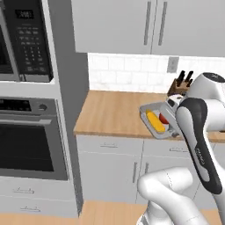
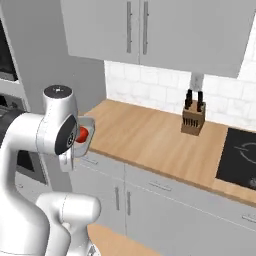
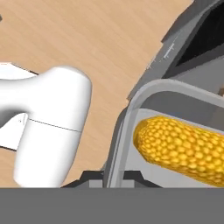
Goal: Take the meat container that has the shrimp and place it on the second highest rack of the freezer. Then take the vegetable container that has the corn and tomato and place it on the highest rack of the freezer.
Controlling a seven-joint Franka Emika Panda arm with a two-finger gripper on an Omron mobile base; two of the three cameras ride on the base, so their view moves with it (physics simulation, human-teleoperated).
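The vegetable container [image 1: 148,110], a light grey shallow tray, hangs tilted just above the front edge of the wooden counter [image 1: 112,114]. The yellow corn [image 1: 154,121] and the red tomato [image 1: 163,118] lie inside it. In the hand view my gripper [image 3: 113,176] is shut on the tray's rim [image 3: 127,127], with the corn [image 3: 183,148] close to the right. From the right base view my arm hides most of the tray, leaving the tomato [image 2: 82,134] and a bit of rim [image 2: 90,131]. The freezer, the meat container and the shrimp are out of view.
A knife block [image 2: 192,119] stands at the back of the counter by the tiled wall. A black oven [image 1: 30,147] and microwave [image 1: 27,39] column rises at the left. A black cooktop [image 2: 240,157] lies at the right. Upper cabinets [image 1: 149,26] hang overhead.
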